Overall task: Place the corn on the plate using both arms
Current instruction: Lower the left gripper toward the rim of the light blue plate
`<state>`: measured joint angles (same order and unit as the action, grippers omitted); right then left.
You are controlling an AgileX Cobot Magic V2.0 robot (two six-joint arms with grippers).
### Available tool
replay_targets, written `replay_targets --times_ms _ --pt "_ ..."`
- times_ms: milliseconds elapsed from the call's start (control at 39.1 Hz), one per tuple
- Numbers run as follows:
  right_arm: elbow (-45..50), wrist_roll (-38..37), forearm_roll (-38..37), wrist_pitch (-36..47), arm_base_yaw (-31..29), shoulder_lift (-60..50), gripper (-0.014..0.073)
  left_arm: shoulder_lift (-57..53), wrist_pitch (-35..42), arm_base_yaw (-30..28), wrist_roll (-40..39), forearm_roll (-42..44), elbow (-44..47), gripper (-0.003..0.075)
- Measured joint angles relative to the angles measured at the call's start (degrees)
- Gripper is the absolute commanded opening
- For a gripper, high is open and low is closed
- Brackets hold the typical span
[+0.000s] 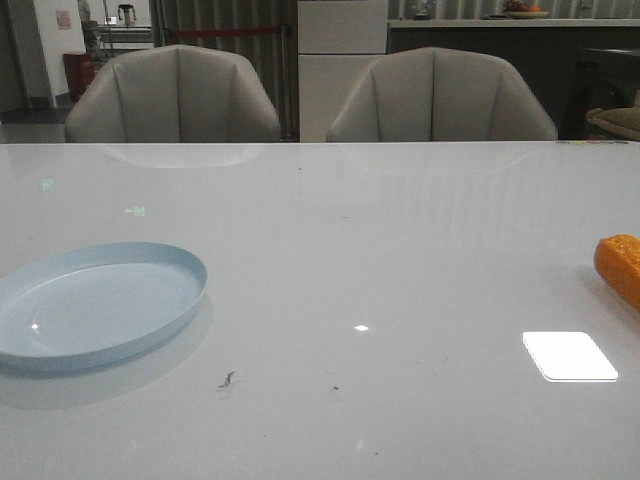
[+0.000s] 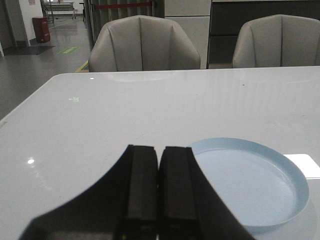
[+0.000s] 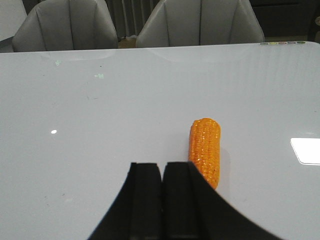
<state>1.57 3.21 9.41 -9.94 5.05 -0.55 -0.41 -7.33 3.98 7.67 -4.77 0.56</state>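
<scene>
Front view is filled mostly by the table (image 1: 350,260), white and glossy, with neither arm seen over it. On its left side the plate (image 1: 95,305) is set, pale blue and bare; at the far right edge only an orange end of the corn (image 1: 622,265) is shown, well apart from the plate, so nothing of the task is judged done yet.

Next in size, the plate (image 2: 250,182) is seen just beside the left tool (image 2: 159,190), whose fingers are pressed together with nothing between them. The right tool (image 3: 162,195) is likewise closed and empty, and the corn (image 3: 205,150) lies flat on the table just beside it, partly hidden by one finger.

Several risks are judged from this. A descent made with the right fingers together would push the cob instead of straddling it. On so smooth a surface a round cob could be rolled or slid by a glancing touch, perhaps off the near edge. A grip taken at the tapered end could be lost in transit. At a handover between the arms, the corn could be dropped if release is mistimed, and the light plate could be nudged aside by the left tool.
</scene>
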Motion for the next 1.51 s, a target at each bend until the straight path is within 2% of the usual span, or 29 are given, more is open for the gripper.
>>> replay_targets --times_ms 563,691,794,896,973,1127,1204,1332,1511 --pt "0.00 0.00 0.00 0.11 0.00 0.00 0.0050 0.00 1.13 0.00 0.00 0.00 0.00 0.0094" --pt "0.00 0.00 0.00 0.45 0.00 0.00 0.0050 0.00 5.88 0.00 0.00 0.00 0.00 0.0094" --pt "0.00 0.00 0.00 1.70 0.00 0.00 0.0050 0.00 13.11 0.00 0.00 -0.08 0.00 0.0094" --pt "0.00 0.00 0.36 6.60 0.00 0.00 0.0050 0.00 19.57 0.00 0.00 -0.08 0.00 0.0094" --pt "-1.19 -0.35 1.52 11.71 0.00 0.00 0.0050 0.00 20.14 0.00 0.00 -0.14 -0.34 0.0094" --pt "-12.44 -0.59 2.38 14.17 0.00 0.00 0.0050 0.00 15.00 0.00 0.00 1.00 -9.63 0.0094" --pt "-19.28 -0.59 2.38 12.62 0.00 0.28 0.0050 0.00 11.32 0.00 0.00 1.13 -15.15 0.0094" --pt "-30.65 -0.59 2.38 4.80 0.00 5.68 0.0050 3.25 8.61 0.00 0.00 1.22 -24.81 0.0094" --pt "-44.68 -0.70 0.55 -8.08 0.00 20.28 0.0050 13.10 4.18 0.00 0.00 1.35 -35.10 0.0094"
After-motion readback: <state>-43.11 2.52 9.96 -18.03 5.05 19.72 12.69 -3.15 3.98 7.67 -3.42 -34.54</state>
